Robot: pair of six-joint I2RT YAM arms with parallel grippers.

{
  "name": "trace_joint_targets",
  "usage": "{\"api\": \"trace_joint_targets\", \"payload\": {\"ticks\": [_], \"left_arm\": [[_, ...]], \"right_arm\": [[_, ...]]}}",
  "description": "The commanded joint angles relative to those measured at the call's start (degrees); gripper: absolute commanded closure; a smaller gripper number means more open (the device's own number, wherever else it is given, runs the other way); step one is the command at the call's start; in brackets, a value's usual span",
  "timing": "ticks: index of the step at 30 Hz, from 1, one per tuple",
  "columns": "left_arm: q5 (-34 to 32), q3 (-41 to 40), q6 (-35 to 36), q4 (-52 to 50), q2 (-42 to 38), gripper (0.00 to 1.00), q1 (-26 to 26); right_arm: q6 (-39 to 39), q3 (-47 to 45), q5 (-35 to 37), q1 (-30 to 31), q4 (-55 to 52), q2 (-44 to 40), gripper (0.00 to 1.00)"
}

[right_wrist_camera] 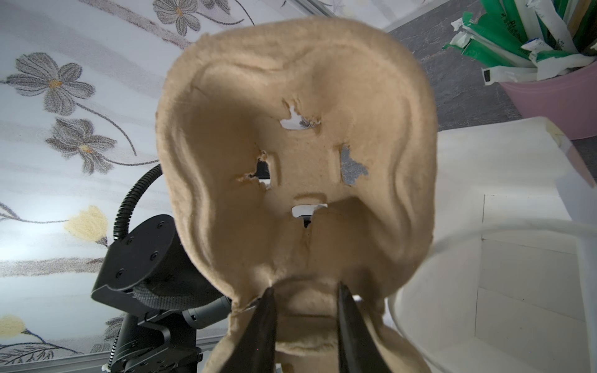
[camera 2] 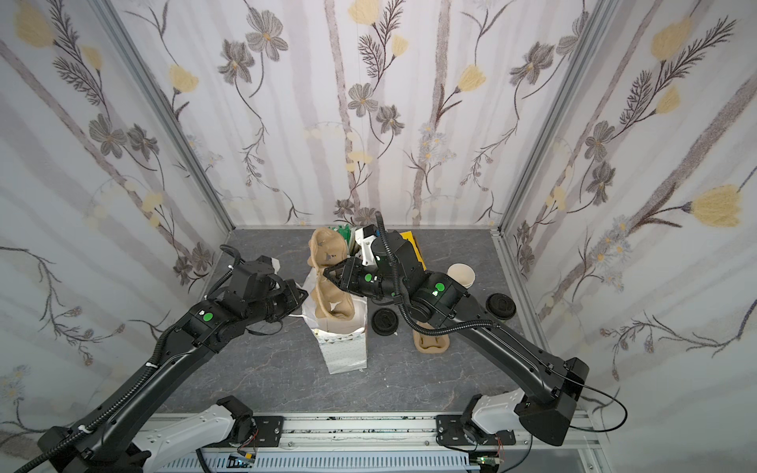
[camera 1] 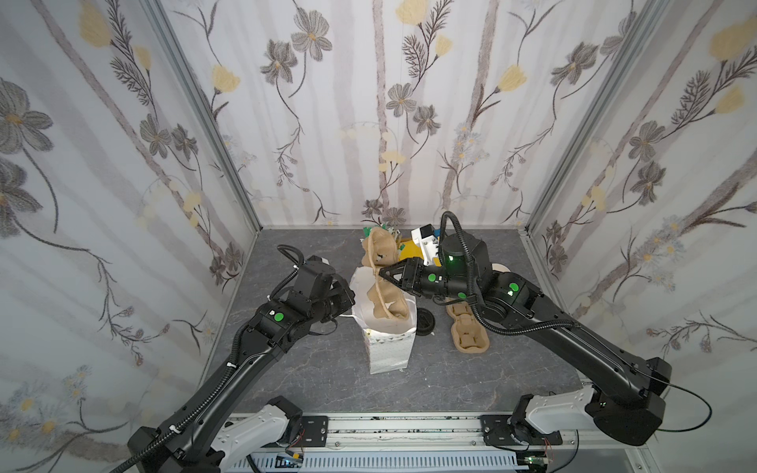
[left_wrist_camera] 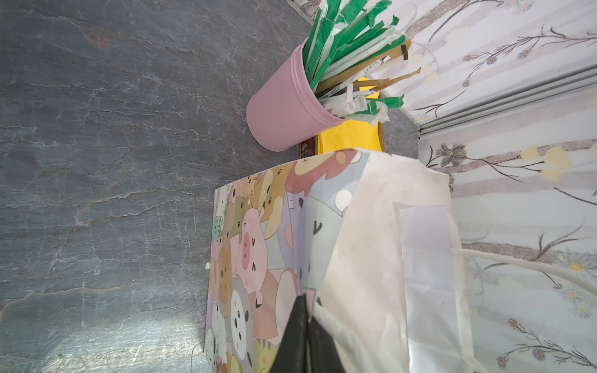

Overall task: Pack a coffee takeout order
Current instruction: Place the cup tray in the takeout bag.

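Grey stone-look table (camera 1: 311,368) between flowered walls (camera 1: 368,102): left gripper (left_wrist_camera: 307,308) is pinched on the rim of the white bag (camera 1: 389,352); right gripper (camera 1: 385,273) grasps the tan pulp carrier (camera 1: 379,254), centre frame.

A robot lab booth — floral-papered panels (camera 1: 368,102) between aluminium posts (camera 1: 207,123), mounting rail (camera 1: 409,428) in front.

You'll find nothing legible here: the small print on the paper straw wrappers (left_wrist_camera: 342,48) in the pink cup (left_wrist_camera: 284,109) is too blurred to read, and so are the raised marks on the black lids (camera 2: 385,321).
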Motion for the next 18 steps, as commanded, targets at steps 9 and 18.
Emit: {"api": "trace_joint_targets", "payload": {"ticks": [9, 18], "left_arm": [[0.0, 0.0, -0.1, 1.1, 0.0, 1.00, -0.1], [-0.5, -0.8, -0.9, 1.5, -2.7, 0.71, 0.0]], "right_arm": [[6.9, -2.2, -4.6, 3.6, 13.4, 3.6, 0.73], [7.3, -8.8, -4.1, 2.4, 15.2, 1.2, 0.73]]}}
